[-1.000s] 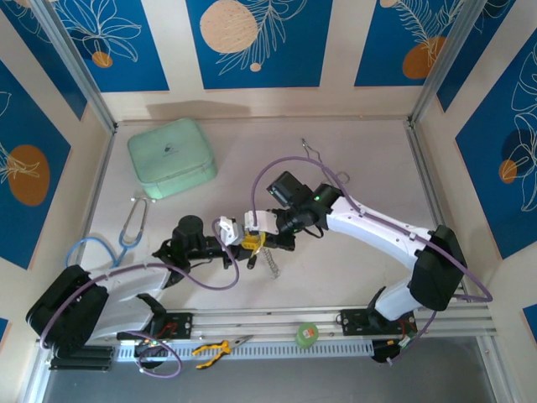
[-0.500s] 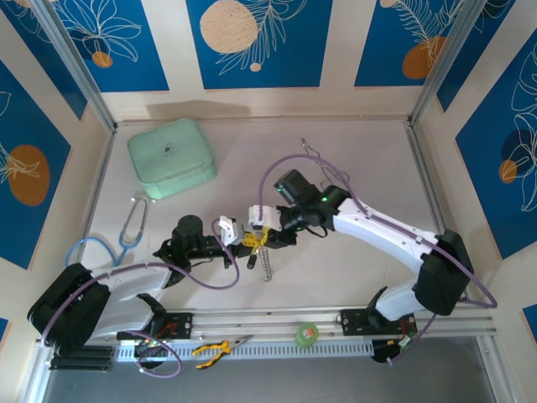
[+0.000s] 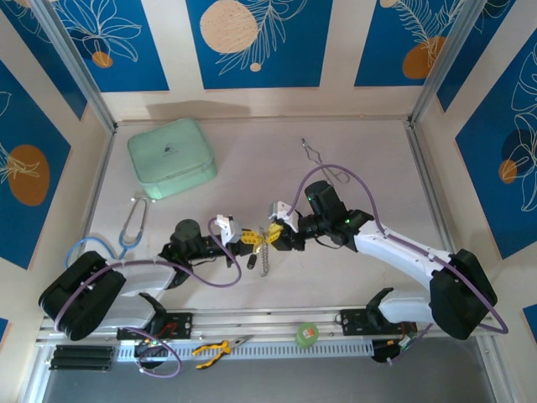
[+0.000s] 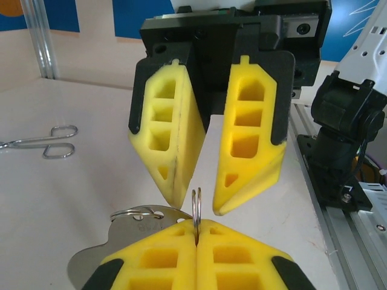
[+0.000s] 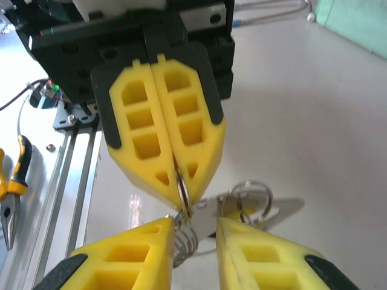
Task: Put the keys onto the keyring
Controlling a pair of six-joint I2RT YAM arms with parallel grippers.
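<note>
Silvery keyring (image 4: 196, 204) (one) in left hand (image 4: 197, 231)

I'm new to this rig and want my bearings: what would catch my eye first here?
Mid-table, two yellow-fingered grippers meet tip to tip: the left gripper is shut on a thin keyring, and the right gripper faces it, open, right at the ring. Farther off, a mint case sits at the table's far left, with a stethoscope nearer along the left edge.

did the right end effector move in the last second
Yes. The right end effector has turned and opened its fingers, with the fingertips staying in nearly the same place.
</note>
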